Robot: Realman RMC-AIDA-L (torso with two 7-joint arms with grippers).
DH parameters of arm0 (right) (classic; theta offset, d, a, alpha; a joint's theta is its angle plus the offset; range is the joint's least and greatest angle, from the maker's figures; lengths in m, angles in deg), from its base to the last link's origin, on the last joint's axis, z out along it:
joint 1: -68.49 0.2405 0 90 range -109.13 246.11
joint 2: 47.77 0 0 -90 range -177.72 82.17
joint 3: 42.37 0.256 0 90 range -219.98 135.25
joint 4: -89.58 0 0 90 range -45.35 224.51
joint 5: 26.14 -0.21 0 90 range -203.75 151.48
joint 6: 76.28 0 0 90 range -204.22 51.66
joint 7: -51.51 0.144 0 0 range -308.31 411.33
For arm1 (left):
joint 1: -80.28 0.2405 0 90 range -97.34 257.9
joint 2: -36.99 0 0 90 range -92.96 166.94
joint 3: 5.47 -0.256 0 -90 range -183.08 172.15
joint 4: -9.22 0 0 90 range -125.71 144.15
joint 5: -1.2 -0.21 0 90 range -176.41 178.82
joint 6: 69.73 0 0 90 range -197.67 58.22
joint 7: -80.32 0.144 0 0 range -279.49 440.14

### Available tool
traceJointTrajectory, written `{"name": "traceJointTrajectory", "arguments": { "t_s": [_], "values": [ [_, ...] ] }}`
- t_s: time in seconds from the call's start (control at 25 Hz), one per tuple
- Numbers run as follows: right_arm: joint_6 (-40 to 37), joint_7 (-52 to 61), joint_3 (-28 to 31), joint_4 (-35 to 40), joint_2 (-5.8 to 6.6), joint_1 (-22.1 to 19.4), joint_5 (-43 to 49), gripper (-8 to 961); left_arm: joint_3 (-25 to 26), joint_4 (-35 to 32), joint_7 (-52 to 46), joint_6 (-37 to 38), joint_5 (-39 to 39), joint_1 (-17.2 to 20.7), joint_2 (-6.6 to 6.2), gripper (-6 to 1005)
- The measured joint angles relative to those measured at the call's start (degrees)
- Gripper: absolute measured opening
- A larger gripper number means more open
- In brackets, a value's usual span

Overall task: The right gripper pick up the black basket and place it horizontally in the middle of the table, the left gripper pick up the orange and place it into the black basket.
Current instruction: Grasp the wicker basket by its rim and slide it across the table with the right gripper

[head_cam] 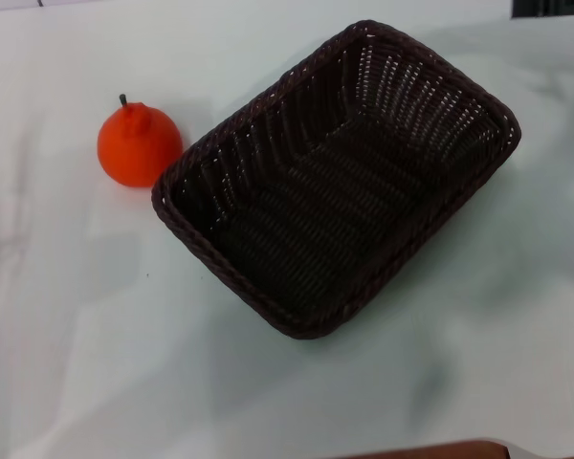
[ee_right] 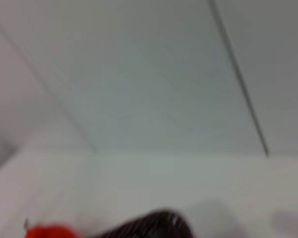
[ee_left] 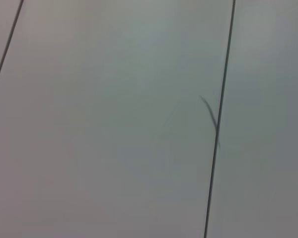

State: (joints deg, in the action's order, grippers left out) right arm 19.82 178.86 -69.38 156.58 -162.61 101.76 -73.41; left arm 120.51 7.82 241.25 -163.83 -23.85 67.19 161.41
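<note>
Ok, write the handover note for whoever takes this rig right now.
Grippers: neither the left gripper nor the right gripper is in view.
Black basket: empty, on the table, lying diagonally, not yet horizontal.
Orange: on the table by the basket's left corner, outside it.
Done: nothing, judging by the layout.
Left: right gripper sets the basket horizontal mid-table; left gripper then puts the orange in.

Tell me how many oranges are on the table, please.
1. The orange sits on the table just outside the left corner of the black basket, not in it. The basket looks empty, so none seems hidden.
</note>
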Motion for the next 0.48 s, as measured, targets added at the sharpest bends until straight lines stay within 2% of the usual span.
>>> {"name": "traceJointTrajectory", "arguments": {
  "t_s": [0.12, 0.24, 0.32, 0.48],
  "values": [
    [2.13, 3.81, -1.93, 0.26, 0.38, 3.89, 7.44, 883, 0.04, -0.01, 0.0, 0.07, 0.0, -0.15, -0.06, 906],
    [1.11, 5.74, -3.35, -0.38, -0.44, 6.68, 13.69, 882, 0.06, 0.0, 0.0, 0.06, 0.0, -0.17, -0.05, 906],
    [-0.55, 6.78, -4.81, -1.44, -0.97, 7.86, 16.2, 882, 0.06, 0.0, 0.0, -0.05, 0.02, -0.11, -0.05, 906],
    [-4.24, 7.88, -8.65, -5.27, -1.17, 8.65, 17.24, 883, 0.06, 0.0, -0.04, -0.23, 0.12, 0.06, -0.05, 906]
  ]
}}
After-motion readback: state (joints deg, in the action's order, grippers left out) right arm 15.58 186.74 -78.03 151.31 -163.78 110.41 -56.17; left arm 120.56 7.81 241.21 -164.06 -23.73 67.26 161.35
